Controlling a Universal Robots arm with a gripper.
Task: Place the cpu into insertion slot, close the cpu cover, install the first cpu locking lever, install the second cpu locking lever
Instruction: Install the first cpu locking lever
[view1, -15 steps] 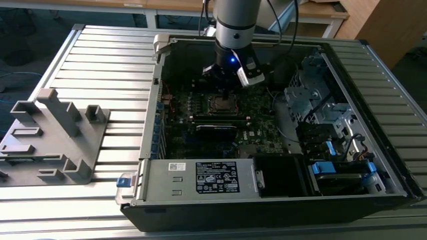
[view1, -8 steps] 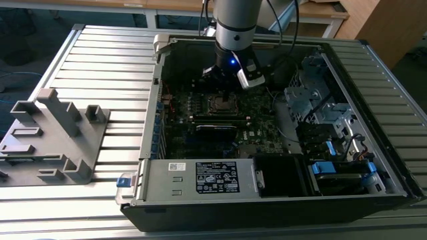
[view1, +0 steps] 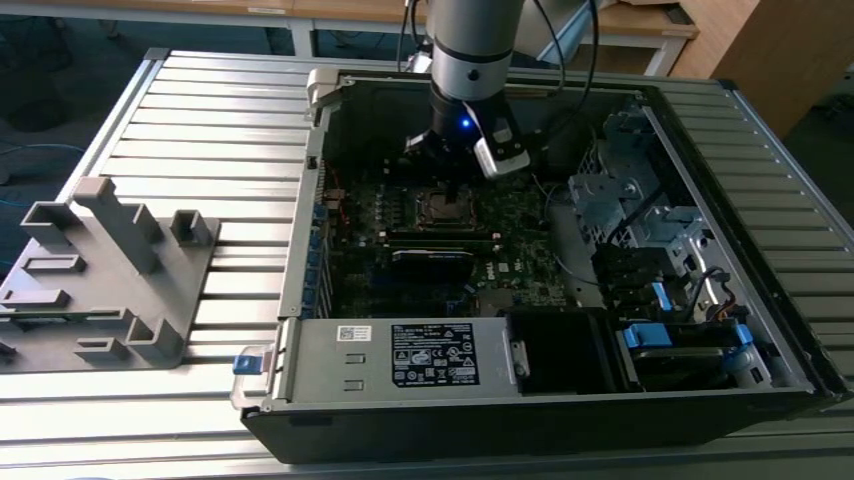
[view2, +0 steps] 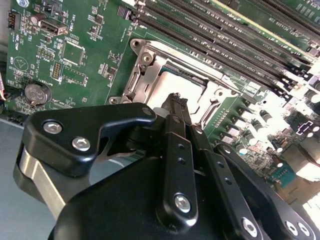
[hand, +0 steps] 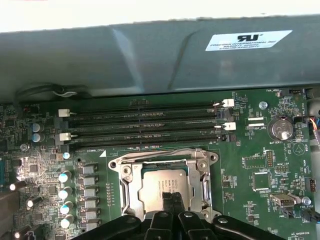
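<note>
While the tool (view2: 176, 100) hangs low over the slot (hand: 165, 187), its two thin fingers (hand: 172, 202) stand together with nothing between them, their tips just above the cpu (view2: 181, 90). The cpu lies flat in the slot, and the cover (hand: 131, 172) seems to be down around it as a silvery frame, though I cannot tell if it is fully seated. To do this step well, I judge the tips must press on the metal frame or lever, not on the chip, and go straight down. Memory slots (hand: 145, 125) lie beside the socket, inside the open case (view1: 307, 290).
</note>
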